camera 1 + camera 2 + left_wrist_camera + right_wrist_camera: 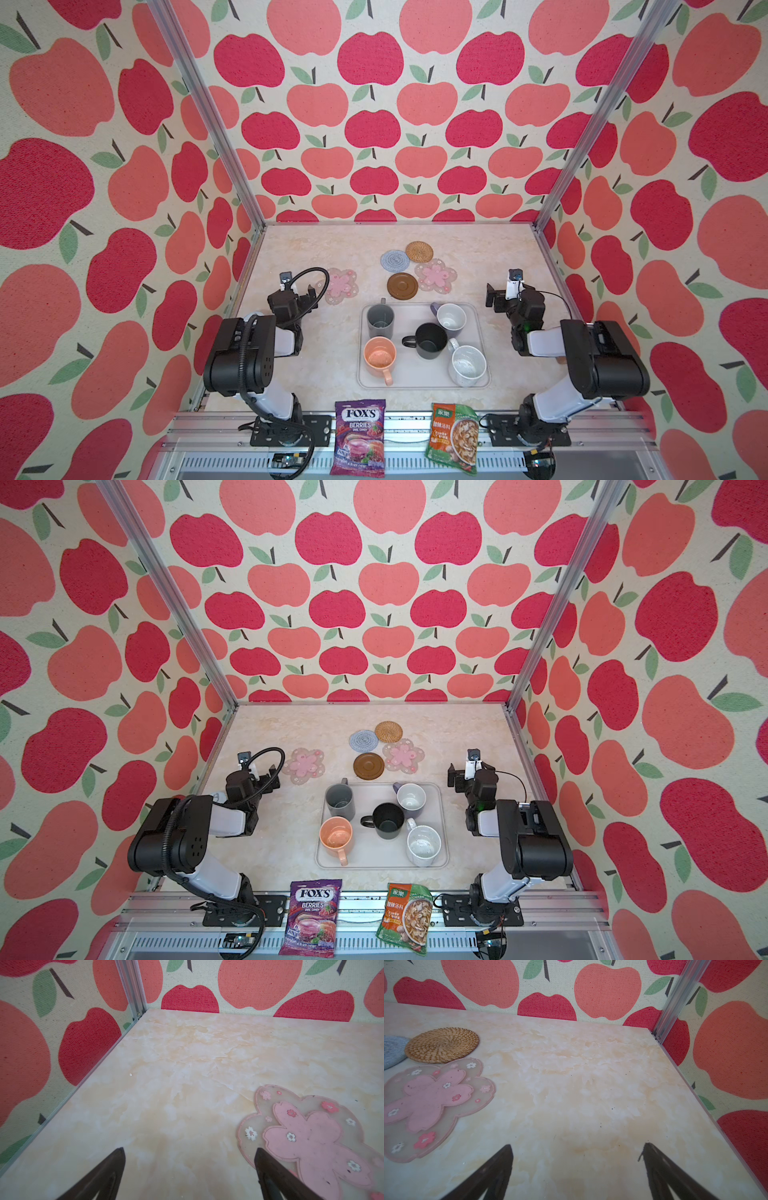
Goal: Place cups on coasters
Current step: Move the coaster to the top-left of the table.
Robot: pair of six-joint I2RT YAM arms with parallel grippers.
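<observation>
Five cups stand on a pale tray [415,376]: tall grey [380,321], lavender [451,319], black [430,340], peach [379,357] and speckled white [467,365]. Beyond the tray lie the bare coasters: a pink flower [343,285] at the left, then blue-grey [395,261], rattan [419,252], brown disc [402,286] and a second pink flower [435,276]. My left gripper [309,293] hovers open beside the left flower coaster [311,1138], holding nothing [190,1148]. My right gripper [490,295] is open and empty [577,1144], right of the other flower coaster [429,1099].
A purple candy bag [359,436] and a green soup packet [453,438] lie on the front rail. Apple-print walls with aluminium corner posts [257,220] close in the marble-look tabletop [332,332] on three sides.
</observation>
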